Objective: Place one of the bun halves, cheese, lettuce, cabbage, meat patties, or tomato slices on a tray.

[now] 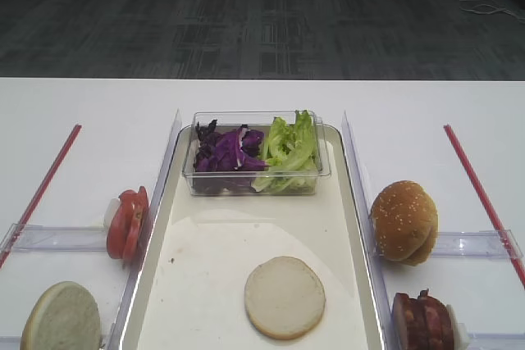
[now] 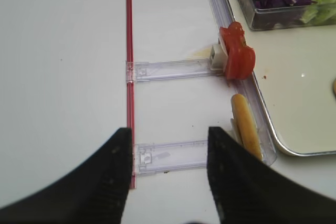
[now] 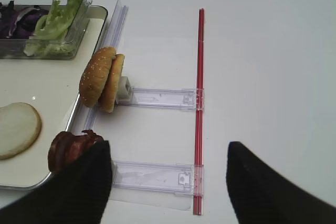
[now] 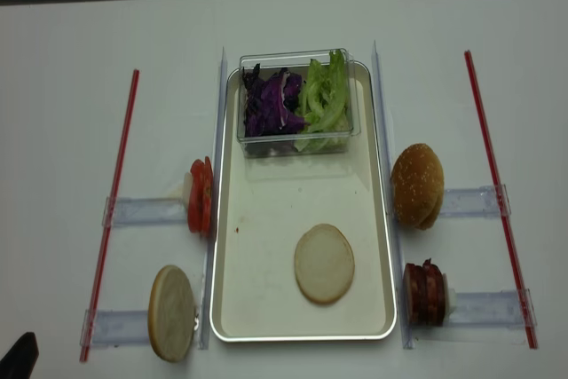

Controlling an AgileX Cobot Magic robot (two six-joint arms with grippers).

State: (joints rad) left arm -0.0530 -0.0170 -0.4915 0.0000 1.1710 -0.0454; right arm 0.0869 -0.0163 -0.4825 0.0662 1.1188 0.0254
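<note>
One bun half (image 1: 285, 297) lies flat on the tray (image 1: 205, 272). The other bun half (image 1: 61, 317) stands on edge left of the tray, below the tomato slices (image 1: 127, 223). A clear box holds the cabbage (image 1: 225, 152) and the lettuce (image 1: 289, 147). The meat patties (image 1: 422, 321) stand right of the tray. No cheese is in view. My left gripper (image 2: 169, 132) hangs open and empty over a clear rail, left of the upright bun half (image 2: 245, 127). My right gripper (image 3: 169, 148) is open and empty, just right of the meat patties (image 3: 68, 148).
A sesame bun (image 1: 404, 221) stands on edge right of the tray. Clear plastic rails (image 1: 57, 238) and red strips (image 1: 480, 194) lie on the white table on both sides. The clear box (image 1: 256, 153) fills the tray's far end.
</note>
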